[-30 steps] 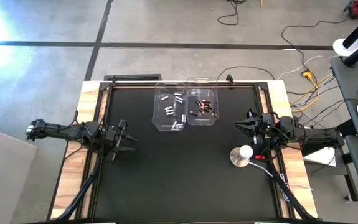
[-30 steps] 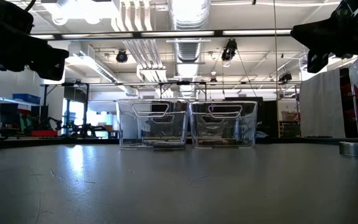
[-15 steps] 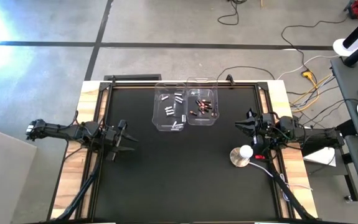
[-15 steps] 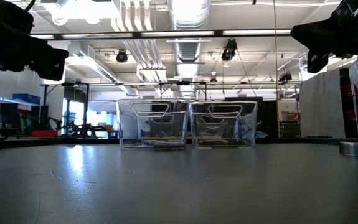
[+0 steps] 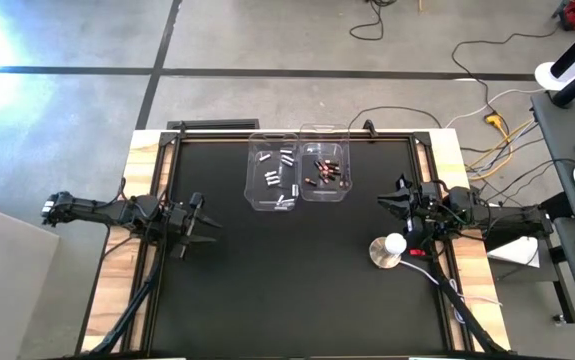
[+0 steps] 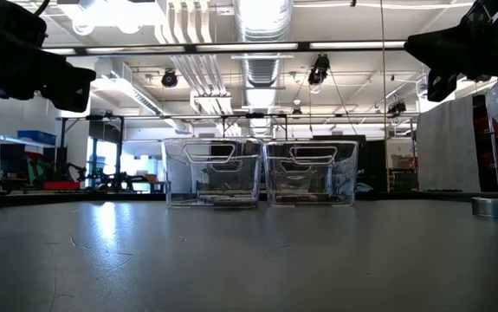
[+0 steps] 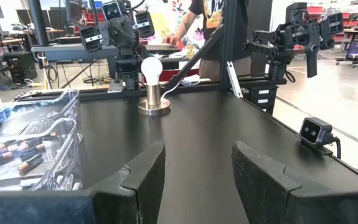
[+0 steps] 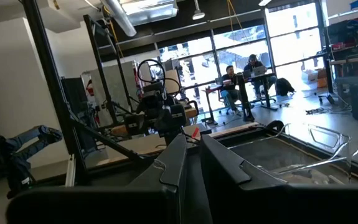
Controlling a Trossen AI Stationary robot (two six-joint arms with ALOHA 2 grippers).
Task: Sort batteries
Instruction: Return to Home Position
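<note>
So the silvery-white batteries (image 5: 279, 170) are in the left clear bin (image 5: 250, 180) and the dark copper-ended batteries (image 5: 325, 172) in the right clear bin (image 5: 347, 165), far-middle of the table (image 5: 297, 290). Over at the left edge the left gripper (image 5: 205, 229) hangs spread wide, and the right gripper (image 5: 387, 204) is pinched closed at the right edge.

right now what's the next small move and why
Probably just finish homing: the batteries all seem to lie in the two bins, none shows on the mat, and the left gripper and right gripper, at the mat's edges, hold nothing.
</note>
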